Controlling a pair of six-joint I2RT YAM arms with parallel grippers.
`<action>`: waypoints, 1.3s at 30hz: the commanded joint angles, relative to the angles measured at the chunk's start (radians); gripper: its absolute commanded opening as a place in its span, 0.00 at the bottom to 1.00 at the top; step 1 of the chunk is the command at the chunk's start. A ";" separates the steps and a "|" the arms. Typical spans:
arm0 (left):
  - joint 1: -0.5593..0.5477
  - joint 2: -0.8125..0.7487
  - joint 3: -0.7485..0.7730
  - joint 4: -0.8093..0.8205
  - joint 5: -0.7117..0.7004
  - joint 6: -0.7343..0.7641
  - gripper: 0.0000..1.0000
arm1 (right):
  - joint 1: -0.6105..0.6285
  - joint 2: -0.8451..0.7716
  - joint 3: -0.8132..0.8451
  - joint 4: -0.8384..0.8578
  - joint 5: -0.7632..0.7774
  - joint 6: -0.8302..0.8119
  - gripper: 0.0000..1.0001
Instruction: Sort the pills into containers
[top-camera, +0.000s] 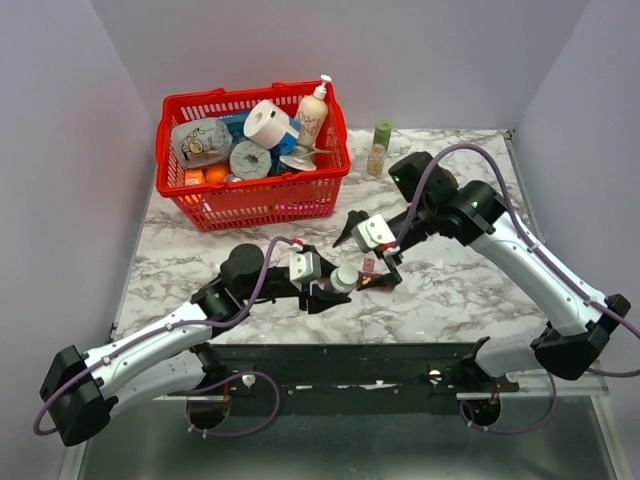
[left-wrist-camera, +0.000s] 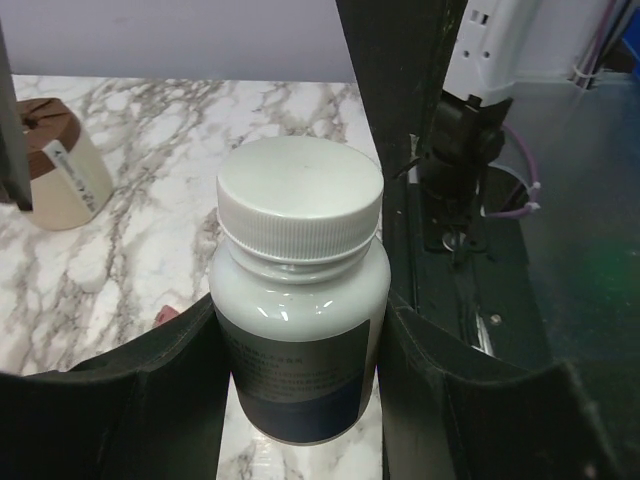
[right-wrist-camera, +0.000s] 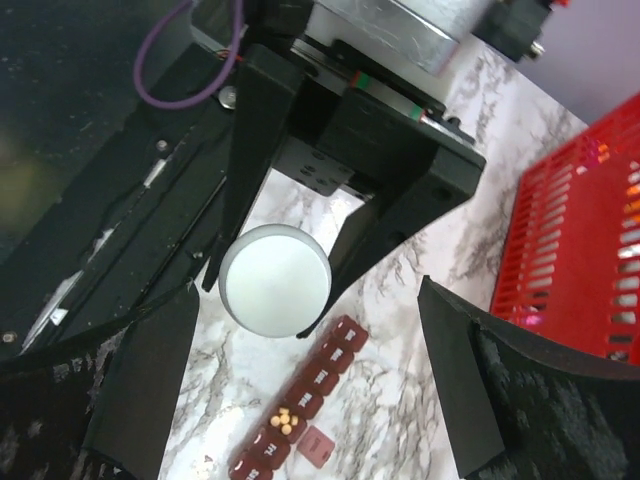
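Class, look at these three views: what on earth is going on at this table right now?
The left gripper holds a white-capped pill bottle between its fingers, cap on. The right gripper hangs above it with its fingers wide apart, holding nothing. On the marble table beside the bottle lies the dark red strip of containers. One compartment is open, with a few small pale pills inside.

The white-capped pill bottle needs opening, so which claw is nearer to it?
Left. The left claw grips the bottle by its body on both sides, touching it. The right claw stands open over the cap, its fingers clear of it.
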 joint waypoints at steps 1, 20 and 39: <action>0.009 0.018 0.048 0.024 0.122 -0.038 0.00 | 0.004 0.062 0.067 -0.208 -0.147 -0.201 0.95; 0.019 0.018 0.059 0.014 0.038 -0.016 0.00 | 0.028 0.067 0.004 -0.104 -0.086 0.034 0.58; -0.004 -0.033 0.015 0.346 -0.652 -0.053 0.00 | 0.028 0.002 -0.247 0.398 0.294 0.679 0.38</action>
